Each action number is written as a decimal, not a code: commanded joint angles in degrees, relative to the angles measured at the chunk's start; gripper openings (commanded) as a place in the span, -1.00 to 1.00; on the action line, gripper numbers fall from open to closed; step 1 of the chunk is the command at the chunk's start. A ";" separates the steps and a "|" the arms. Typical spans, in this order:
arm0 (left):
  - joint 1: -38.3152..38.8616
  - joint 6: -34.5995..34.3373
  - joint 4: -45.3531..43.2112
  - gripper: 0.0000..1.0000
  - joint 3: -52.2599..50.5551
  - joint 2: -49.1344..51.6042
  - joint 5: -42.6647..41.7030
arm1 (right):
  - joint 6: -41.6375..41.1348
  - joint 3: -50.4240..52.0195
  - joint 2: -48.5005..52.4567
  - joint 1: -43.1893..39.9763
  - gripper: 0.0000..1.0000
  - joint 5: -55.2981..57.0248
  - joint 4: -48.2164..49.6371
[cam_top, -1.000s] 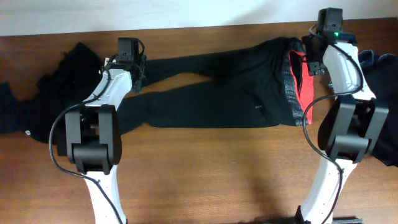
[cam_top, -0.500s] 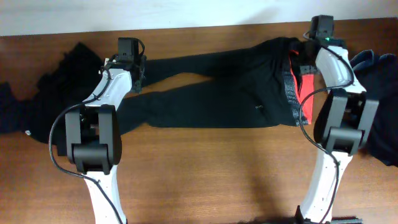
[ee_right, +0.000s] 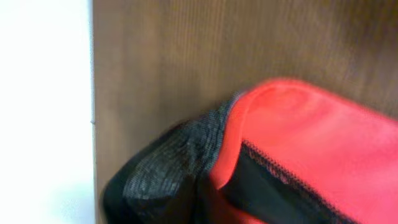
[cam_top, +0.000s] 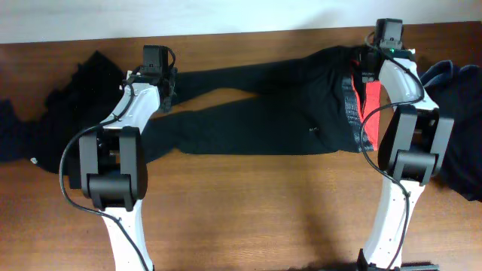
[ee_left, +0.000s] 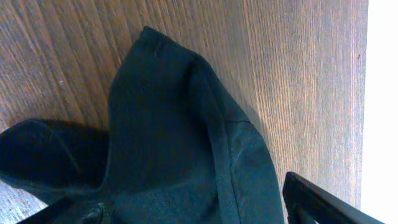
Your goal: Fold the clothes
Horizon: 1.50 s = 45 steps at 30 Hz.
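Black trousers [cam_top: 256, 113] lie flat across the table, legs to the left. Their speckled grey waistband [cam_top: 352, 105] and red lining [cam_top: 370, 102] are at the right. My left gripper [cam_top: 167, 89] hangs over the far leg's end. In the left wrist view the leg hem [ee_left: 168, 124] lies between its widely spread fingers [ee_left: 323, 202], so this gripper [ee_left: 199, 214] is open. My right gripper [cam_top: 367, 66] is shut on the waistband's far corner. The right wrist view shows the grey knit [ee_right: 174, 155] and red lining [ee_right: 311, 137] bunched at the jaws, whose fingers are hidden.
A heap of dark clothes [cam_top: 75, 98] lies at the far left. A navy garment [cam_top: 459, 98] lies at the right edge, beside the right arm. The table's far edge [cam_top: 226, 34] runs just behind both grippers. Bare wood [cam_top: 263, 203] stretches in front of the trousers.
My right gripper moved a little left and toward the far edge onto the waistband corner, then shut on it. The left arm and the trousers have stayed put.
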State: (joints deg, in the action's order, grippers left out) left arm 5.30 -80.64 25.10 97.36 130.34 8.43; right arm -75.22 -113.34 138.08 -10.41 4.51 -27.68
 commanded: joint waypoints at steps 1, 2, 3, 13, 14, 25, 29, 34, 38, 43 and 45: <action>0.11 0.59 1.11 0.74 -0.02 1.11 0.66 | 9.31 -0.07 1.16 0.15 -0.92 2.56 2.64; 0.20 0.59 1.11 0.74 -0.02 1.11 0.68 | 10.60 -0.09 1.16 0.15 -0.92 2.56 2.67; 0.24 0.59 1.11 0.74 -0.02 1.11 0.68 | 11.56 -0.09 1.16 0.15 -0.89 2.23 2.43; 0.28 0.59 2.05 0.74 -0.02 1.11 2.40 | 12.85 -0.09 1.16 -1.33 0.06 -8.50 0.02; 0.28 0.59 2.21 0.74 -0.02 1.11 2.40 | 12.85 -0.09 1.16 -1.66 0.06 -9.55 0.02; 0.35 0.59 2.45 0.74 -0.02 1.11 2.36 | 12.85 -0.07 1.16 -3.52 0.15 -5.22 -4.46; 0.35 0.59 3.02 0.74 -0.02 1.11 2.36 | 12.85 -0.07 1.18 -3.48 0.16 -4.85 -2.32; 0.35 0.59 3.89 0.74 -0.02 1.11 2.36 | 12.85 -0.07 1.97 -3.48 0.16 -4.87 0.46; 0.33 0.59 4.11 0.74 -0.02 1.11 2.38 | 12.85 -0.07 3.52 -3.48 0.15 -5.14 1.44; 0.33 0.59 4.11 0.74 -0.02 1.11 2.45 | 12.94 -0.07 4.17 -3.48 -0.47 -5.35 2.54; 0.33 0.59 4.11 0.74 -0.02 1.11 2.60 | 14.64 -0.07 4.15 -3.48 -0.69 -5.51 3.98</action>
State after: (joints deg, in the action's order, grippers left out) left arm 5.63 -80.64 27.88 97.84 130.34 10.15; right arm -62.72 -113.34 141.78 -14.04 -1.39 -25.17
